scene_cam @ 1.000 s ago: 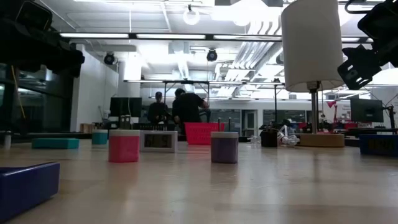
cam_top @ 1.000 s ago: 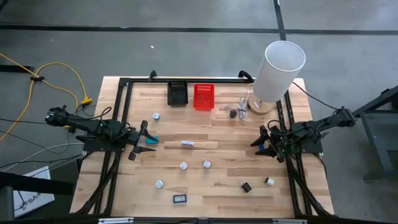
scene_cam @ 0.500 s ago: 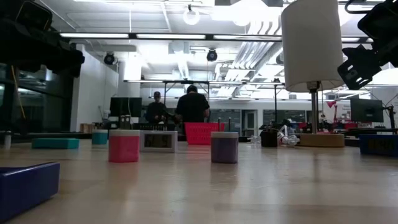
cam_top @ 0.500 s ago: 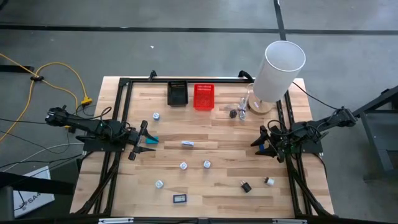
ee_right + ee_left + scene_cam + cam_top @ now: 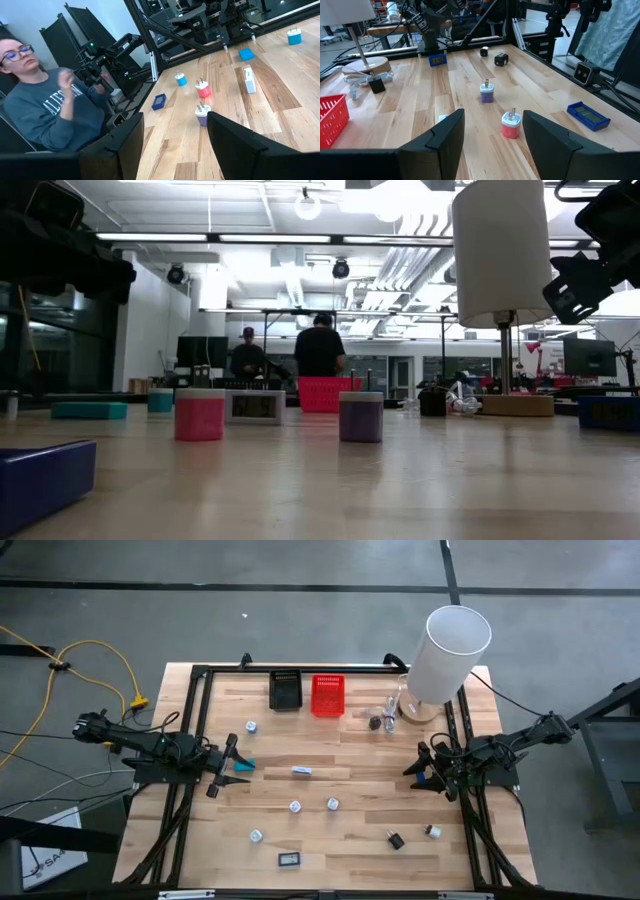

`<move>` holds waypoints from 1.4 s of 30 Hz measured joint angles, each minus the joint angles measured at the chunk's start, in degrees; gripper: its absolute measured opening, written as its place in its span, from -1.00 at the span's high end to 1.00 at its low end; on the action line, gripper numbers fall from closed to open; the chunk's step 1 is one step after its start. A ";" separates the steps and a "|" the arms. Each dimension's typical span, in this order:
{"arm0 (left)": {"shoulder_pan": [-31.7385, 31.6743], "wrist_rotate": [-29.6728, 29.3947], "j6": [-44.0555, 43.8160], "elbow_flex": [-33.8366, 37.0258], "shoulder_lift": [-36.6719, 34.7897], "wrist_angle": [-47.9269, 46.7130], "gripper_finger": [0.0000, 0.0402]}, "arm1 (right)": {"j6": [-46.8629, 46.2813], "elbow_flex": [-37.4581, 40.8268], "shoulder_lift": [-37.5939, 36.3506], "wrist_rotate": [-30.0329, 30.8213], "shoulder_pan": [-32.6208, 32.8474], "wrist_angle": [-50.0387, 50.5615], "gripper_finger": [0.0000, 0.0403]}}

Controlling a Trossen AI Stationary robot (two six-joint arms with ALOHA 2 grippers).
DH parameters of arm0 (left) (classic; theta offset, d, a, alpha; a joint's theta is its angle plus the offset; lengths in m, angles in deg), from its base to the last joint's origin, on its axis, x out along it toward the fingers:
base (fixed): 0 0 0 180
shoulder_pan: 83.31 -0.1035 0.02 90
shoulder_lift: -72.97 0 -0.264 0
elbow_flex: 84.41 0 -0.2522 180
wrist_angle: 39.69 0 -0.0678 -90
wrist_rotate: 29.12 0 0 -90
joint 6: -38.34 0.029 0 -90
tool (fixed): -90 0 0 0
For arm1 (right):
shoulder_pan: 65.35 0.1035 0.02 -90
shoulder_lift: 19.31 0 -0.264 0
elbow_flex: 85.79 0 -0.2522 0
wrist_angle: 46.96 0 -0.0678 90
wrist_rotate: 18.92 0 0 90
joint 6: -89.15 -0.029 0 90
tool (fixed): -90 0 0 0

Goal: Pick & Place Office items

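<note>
The office items lie scattered on the wooden table [image 5: 360,755]. They include small white lumps [image 5: 294,806] [image 5: 332,804] [image 5: 256,836], a white-blue bar [image 5: 301,771], a teal piece [image 5: 246,763], a black-framed tag [image 5: 288,859] and a black plug [image 5: 396,840]. The wrist views show the lumps as plug-like pieces, a pink one [image 5: 511,124] and a purple one [image 5: 486,92]. My left gripper [image 5: 238,762] is open and empty at the table's left side, above the teal piece. My right gripper [image 5: 416,766] is open and empty at the right side.
A black mesh basket [image 5: 285,690] and a red one [image 5: 327,695] stand at the far edge. A tall white cylinder on a round base [image 5: 447,650] stands at the far right, with a cable and a black piece [image 5: 378,722] beside it. A person [image 5: 45,105] sits beyond the table.
</note>
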 joint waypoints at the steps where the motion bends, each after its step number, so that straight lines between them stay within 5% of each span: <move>1: 0.00 0.00 0.00 0.00 -0.02 0.00 0.04 | -0.02 0.00 0.00 0.00 0.00 0.00 -0.01; 32: -0.02 -1.87 0.02 0.00 0.00 1.35 0.04 | 0.00 0.00 0.01 -0.02 0.00 0.00 -0.01; 42: 0.21 -11.61 -3.99 -2.93 1.25 -2.20 0.04 | 0.00 0.00 0.01 0.00 0.00 0.00 -0.01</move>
